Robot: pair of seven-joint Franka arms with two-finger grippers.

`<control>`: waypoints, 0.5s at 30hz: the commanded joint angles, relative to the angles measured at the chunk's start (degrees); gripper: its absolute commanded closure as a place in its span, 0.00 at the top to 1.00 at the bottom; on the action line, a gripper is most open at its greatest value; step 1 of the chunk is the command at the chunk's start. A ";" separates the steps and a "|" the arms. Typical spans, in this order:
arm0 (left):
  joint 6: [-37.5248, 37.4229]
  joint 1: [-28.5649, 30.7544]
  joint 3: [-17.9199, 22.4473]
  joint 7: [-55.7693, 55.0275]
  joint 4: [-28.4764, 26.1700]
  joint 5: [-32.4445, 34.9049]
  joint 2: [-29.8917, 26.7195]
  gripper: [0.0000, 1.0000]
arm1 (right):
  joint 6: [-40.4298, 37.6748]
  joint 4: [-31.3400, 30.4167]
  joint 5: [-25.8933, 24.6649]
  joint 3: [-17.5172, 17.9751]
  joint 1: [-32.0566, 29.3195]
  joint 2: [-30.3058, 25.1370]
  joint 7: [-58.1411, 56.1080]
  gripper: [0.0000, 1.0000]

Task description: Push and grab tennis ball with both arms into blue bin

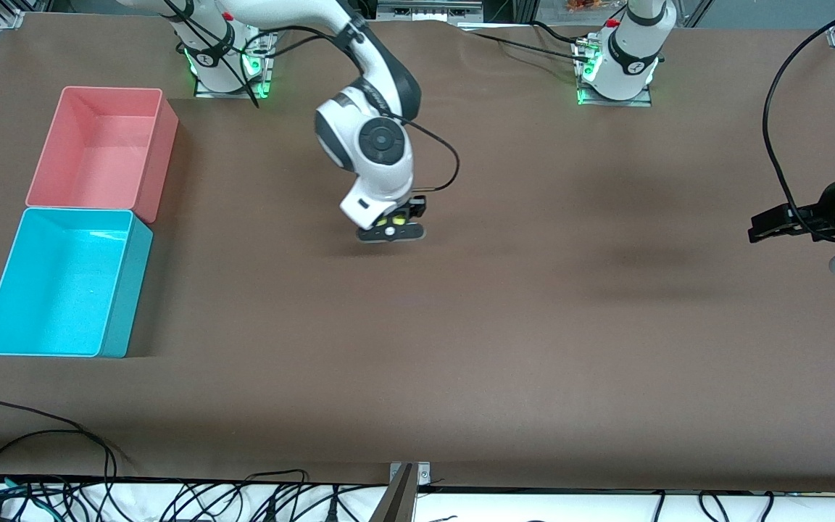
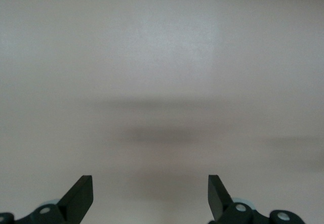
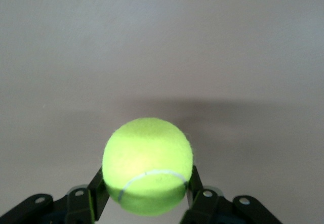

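Nearest the front camera, toward the right arm's end of the table, the blue bin (image 1: 62, 283) stands with nothing in it, so the last step of the task is not yet done. Just beside it and farther from the camera, touching or nearly so, is the pink bin (image 1: 102, 152), which also holds nothing. Farther up the table (image 1: 533, 326), around its middle and well apart from both bins, the right gripper (image 1: 391, 223) is low over the brown surface with its fingers pinched on the ball (image 3: 147, 166); the right wrist view shows the ball seated between the two fingers, seam toward the camera, with a soft shadow on the table under it. The ball is already lifted clear of the surface. The left gripper (image 2: 150, 196) hangs over the left arm's end of the table with its fingers spread wide and nothing between them; that arm waits. By my reading, the push and the grab are finished, and what is left is carrying the ball over to the blue bin and letting it go inside.
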 commanded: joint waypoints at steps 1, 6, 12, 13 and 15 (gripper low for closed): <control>-1.24 -0.05 0.03 1.28 1.42 1.26 0.19 1.00 | -3.35 -0.29 -0.13 -4.26 -0.11 -2.60 -5.31 0.27; -1.24 -0.14 0.03 1.28 1.42 1.18 0.19 1.00 | -6.33 -0.11 1.71 -9.10 -0.64 -4.01 -12.96 0.27; -1.24 -0.14 0.03 1.28 1.42 1.18 0.19 1.00 | -10.37 1.11 4.26 -14.46 -1.17 -4.36 -21.14 0.27; -1.24 -0.14 0.03 1.28 1.42 1.26 0.19 1.00 | -11.16 1.55 4.35 -15.34 -1.17 -4.36 -22.02 0.27; -1.24 -0.14 0.03 1.28 1.42 1.18 0.19 1.00 | -13.10 1.99 4.97 -17.01 -1.17 -4.36 -23.60 0.27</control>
